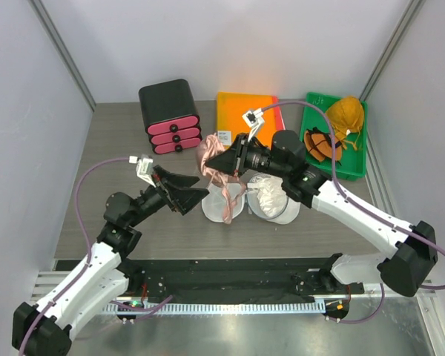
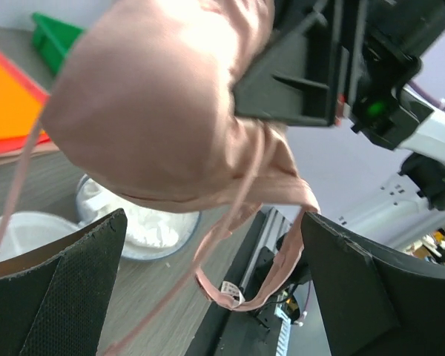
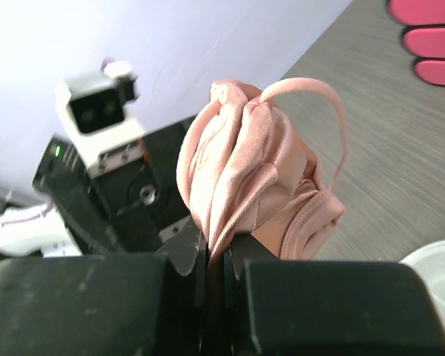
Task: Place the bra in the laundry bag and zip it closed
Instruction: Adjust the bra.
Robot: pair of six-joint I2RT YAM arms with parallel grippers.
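My right gripper (image 1: pixel 224 160) is shut on the pink bra (image 1: pixel 211 159) and holds it bunched above the table; its straps dangle over the laundry bag (image 1: pixel 276 200). The bag lies open as two white domed halves side by side. In the right wrist view the bra (image 3: pixel 252 170) is pinched in the right gripper (image 3: pixel 215 256). My left gripper (image 1: pixel 184 191) stands wide open just left of the bra. In the left wrist view the bra (image 2: pixel 156 111) hangs over the left gripper (image 2: pixel 215 285), a strap loop between the fingers (image 2: pixel 378 289), with the bag (image 2: pixel 152 226) beyond.
A black unit with pink drawers (image 1: pixel 169 115) stands at the back left. Beside it lies an orange folder (image 1: pixel 245 110). A green bin (image 1: pixel 352 159) at the back right holds yellow and orange garments (image 1: pixel 345 115). White walls enclose the table.
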